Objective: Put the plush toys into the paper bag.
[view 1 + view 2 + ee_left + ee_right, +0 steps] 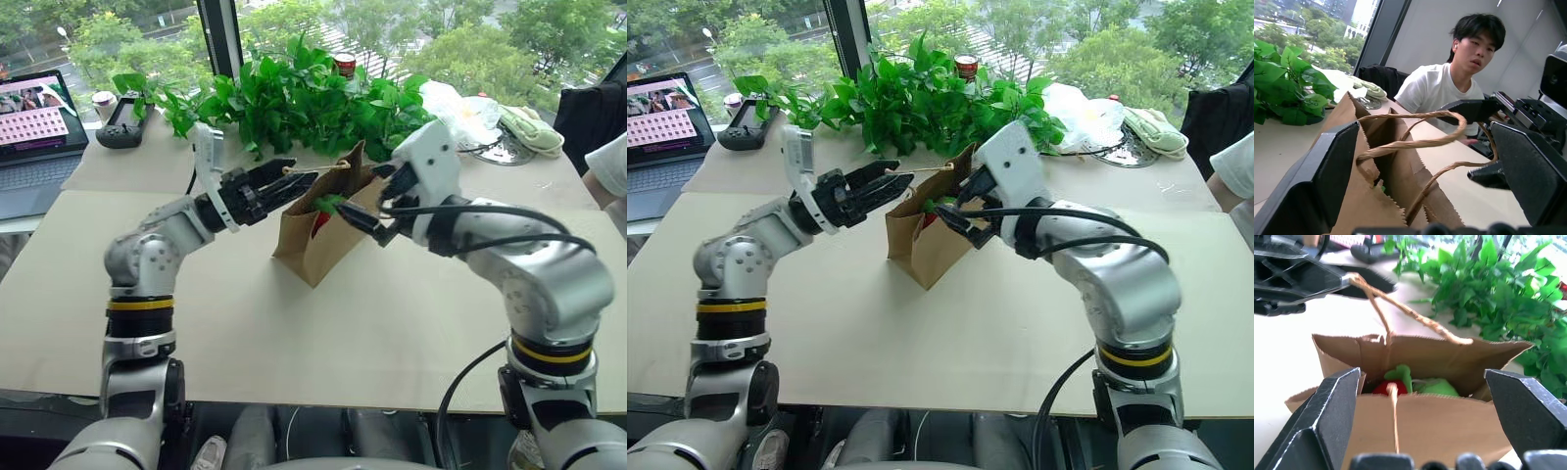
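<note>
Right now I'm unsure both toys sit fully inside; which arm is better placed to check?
Right. Its open pincer looks straight into the paper bag, showing the red toy and green toy.

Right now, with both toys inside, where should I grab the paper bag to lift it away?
Take the paper bag by its cord handles, coming from above. They arch over the open top, one by the left gripper, and the thin walls would crumple in a side pinch. Both grippers, right gripper too, are open.
</note>
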`<state>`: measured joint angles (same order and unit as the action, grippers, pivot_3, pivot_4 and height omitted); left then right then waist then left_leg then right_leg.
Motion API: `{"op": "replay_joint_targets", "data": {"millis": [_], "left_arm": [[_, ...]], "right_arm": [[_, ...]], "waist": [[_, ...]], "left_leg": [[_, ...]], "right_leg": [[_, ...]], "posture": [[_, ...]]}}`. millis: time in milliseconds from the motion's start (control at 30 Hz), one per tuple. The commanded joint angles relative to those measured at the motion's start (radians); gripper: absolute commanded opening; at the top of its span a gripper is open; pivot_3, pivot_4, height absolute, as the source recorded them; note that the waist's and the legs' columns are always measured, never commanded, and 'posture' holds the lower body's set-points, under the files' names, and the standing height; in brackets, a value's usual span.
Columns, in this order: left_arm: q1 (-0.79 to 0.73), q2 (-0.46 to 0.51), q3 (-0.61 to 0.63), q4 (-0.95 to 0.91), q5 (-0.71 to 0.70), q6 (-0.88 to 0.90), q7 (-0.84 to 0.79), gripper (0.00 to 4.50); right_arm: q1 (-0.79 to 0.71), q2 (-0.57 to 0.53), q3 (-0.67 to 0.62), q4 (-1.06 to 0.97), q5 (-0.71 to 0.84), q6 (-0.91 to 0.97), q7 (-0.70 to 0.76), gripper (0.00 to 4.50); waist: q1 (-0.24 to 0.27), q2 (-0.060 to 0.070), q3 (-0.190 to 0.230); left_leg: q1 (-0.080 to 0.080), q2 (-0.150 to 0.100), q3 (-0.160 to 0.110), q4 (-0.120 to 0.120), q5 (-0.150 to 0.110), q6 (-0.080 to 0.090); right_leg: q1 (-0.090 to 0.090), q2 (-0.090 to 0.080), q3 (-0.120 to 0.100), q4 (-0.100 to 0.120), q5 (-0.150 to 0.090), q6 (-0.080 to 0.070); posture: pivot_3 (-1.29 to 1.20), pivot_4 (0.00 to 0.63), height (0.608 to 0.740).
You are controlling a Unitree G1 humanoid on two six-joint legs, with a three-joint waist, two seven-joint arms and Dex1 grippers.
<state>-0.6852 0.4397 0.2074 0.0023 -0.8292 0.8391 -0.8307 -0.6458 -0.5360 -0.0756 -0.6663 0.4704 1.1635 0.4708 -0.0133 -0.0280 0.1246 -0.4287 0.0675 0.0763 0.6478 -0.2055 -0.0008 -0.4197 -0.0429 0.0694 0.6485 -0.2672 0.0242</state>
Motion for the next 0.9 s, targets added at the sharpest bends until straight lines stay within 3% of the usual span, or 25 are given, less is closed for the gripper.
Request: {"op": "replay_joint_targets", "data": {"millis": [33,267,300,367,500,700,900], "left_arm": [[0.038,0.077,0.038,-0.036,-0.017,0.021,-0.030,4.49],[0.161,0.123,-0.011,-0.019,0.074,-0.068,-0.078,4.49],[0.168,0.116,-0.012,-0.017,0.077,-0.077,-0.077,4.50],[0.175,0.098,-0.012,-0.014,0.084,-0.093,-0.066,4.50],[0.182,0.087,-0.021,-0.022,0.098,-0.115,-0.061,4.50],[0.204,0.112,-0.065,-0.035,0.140,-0.144,-0.101,4.50],[0.218,0.137,-0.129,-0.017,0.201,-0.208,-0.170,4.50]], "right_arm": [[0.038,-0.048,-0.182,-0.063,0.140,0.000,0.097,4.50],[0.086,-0.132,-0.344,-0.040,0.372,0.020,0.190,4.50],[0.091,-0.140,-0.354,-0.038,0.404,0.022,0.197,4.00],[0.137,-0.174,-0.342,-0.054,0.442,0.020,0.225,3.53],[0.224,-0.225,-0.301,-0.094,0.486,-0.013,0.257,2.04],[0.291,-0.280,-0.139,-0.082,0.377,-0.076,0.234,0.02],[0.212,-0.235,0.137,0.078,0.103,-0.176,0.091,0.02]], "waist": [[0.000,0.000,0.000],[0.000,0.000,0.000],[0.000,0.000,0.000],[0.000,0.000,0.000],[0.002,0.000,0.000],[-0.002,0.000,0.000],[-0.002,0.000,0.000]], "left_leg": [[0.000,0.000,0.000,0.000,0.000,0.000],[0.004,0.000,0.001,-0.002,0.000,0.000],[0.004,0.000,0.001,-0.002,0.000,0.000],[0.005,0.000,0.001,-0.002,0.000,0.000],[0.004,0.000,0.001,-0.002,0.000,0.000],[0.005,0.000,0.001,-0.002,0.000,0.000],[0.005,0.000,0.001,-0.001,0.001,0.000]], "right_leg": [[0.000,0.000,0.000,0.000,0.000,0.000],[0.002,0.000,0.000,0.000,0.000,0.000],[0.002,0.000,0.000,0.000,0.000,0.000],[0.003,0.000,0.000,0.000,0.000,0.000],[0.004,0.000,0.000,-0.001,0.000,0.000],[0.004,0.000,0.001,-0.001,0.000,0.000],[0.003,0.000,0.001,-0.001,0.000,0.000]], "posture": [[0.00,0.150,0.713],[0.00,0.150,0.713],[0.00,0.150,0.713],[0.00,0.150,0.713],[0.00,0.150,0.713],[0.00,0.150,0.713],[0.00,0.150,0.713]]}}
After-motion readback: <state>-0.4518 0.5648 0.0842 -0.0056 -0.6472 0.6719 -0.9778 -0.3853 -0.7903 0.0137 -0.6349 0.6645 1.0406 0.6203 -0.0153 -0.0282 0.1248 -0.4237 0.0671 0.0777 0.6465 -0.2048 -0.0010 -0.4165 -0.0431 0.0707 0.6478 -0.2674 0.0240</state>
